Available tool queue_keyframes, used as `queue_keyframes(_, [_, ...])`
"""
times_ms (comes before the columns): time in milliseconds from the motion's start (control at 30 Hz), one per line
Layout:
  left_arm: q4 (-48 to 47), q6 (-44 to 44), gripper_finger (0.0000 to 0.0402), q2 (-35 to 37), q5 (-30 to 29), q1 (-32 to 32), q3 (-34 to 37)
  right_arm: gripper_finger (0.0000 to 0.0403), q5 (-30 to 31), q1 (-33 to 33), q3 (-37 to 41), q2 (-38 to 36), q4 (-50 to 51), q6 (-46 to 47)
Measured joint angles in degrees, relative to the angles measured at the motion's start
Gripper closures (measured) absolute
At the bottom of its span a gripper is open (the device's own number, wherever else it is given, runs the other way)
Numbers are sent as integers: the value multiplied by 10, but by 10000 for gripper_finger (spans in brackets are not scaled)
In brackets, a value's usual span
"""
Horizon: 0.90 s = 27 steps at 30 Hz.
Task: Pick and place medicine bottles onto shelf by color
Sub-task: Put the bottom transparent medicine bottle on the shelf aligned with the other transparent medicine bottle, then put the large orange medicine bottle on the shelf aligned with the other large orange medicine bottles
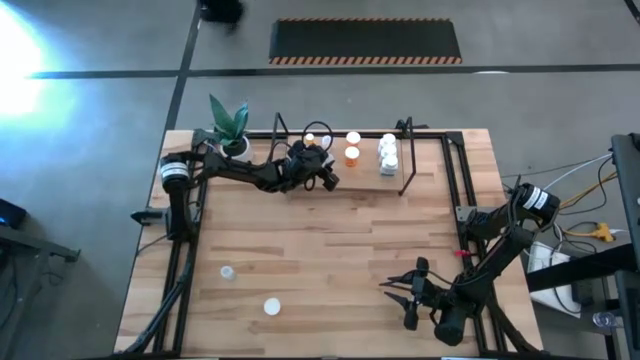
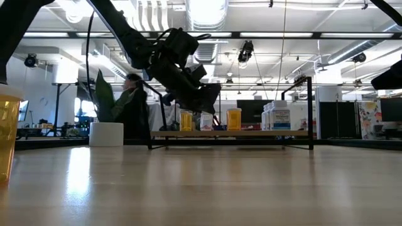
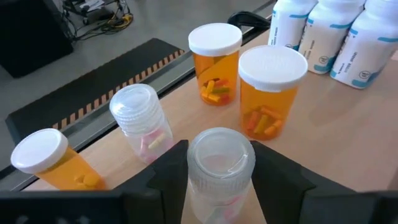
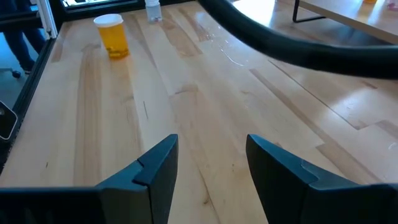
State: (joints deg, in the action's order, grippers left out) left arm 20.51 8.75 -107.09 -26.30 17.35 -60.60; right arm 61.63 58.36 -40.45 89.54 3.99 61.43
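On the bench's near edge the right gripper (image 1: 408,296) waits, fingers parted and empty. At the shelf's (image 1: 425,165) left end the left gripper (image 3: 219,180) brackets a clear bottle (image 3: 219,171) — whether gripped, I cannot tell. Lift straight up — orange bottles (image 3: 272,90) crowd close behind.

On the desk (image 1: 330,250), the shelf (image 1: 425,170) stands along the far edge, a potted plant (image 1: 230,128) at its left end — bottles (image 1: 388,155) grouped on its board, two more bottles (image 1: 272,307) near the desk's front-left corner.
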Motion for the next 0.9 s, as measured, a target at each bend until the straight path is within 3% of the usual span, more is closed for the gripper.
queue_keyframes(267, [0,0,203,0,9,10,0,223,0,0,0,0,0,0])
queue_keyframes(667, [-1,-22,198,8,12,18,-10,223,0,0,0,0,0,0])
queue_keyframes(900, [-89,-52,198,84,23,-5,-16,223,-1,0,0,0,-2,1])
